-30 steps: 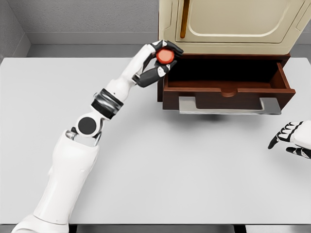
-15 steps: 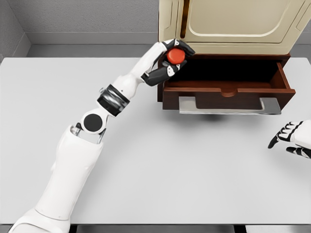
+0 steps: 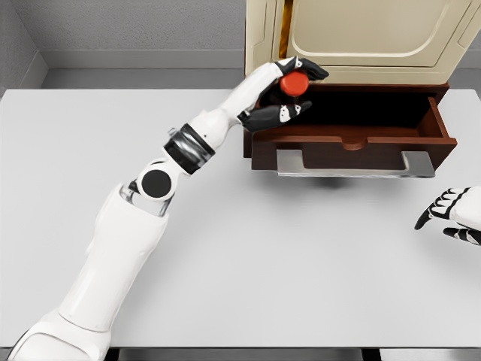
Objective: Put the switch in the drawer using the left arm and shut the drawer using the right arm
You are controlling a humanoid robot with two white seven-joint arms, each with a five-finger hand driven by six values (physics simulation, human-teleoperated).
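The switch is a round red button, held in my left hand with the fingers curled around it. The hand hovers over the left end of the open brown wooden drawer, just above its dark interior. The drawer sticks out from the base of a cream cabinet and has a grey metal handle on its front. My right hand rests on the table at the far right edge, fingers relaxed and holding nothing.
The grey table spreads out in front of the drawer. The cream cabinet door stands directly above the drawer opening, close over my left hand. A grey wall runs along the back.
My left arm has stretched right and slightly up, carrying the switch from beside the drawer's left corner to over its interior. The right hand has not moved.
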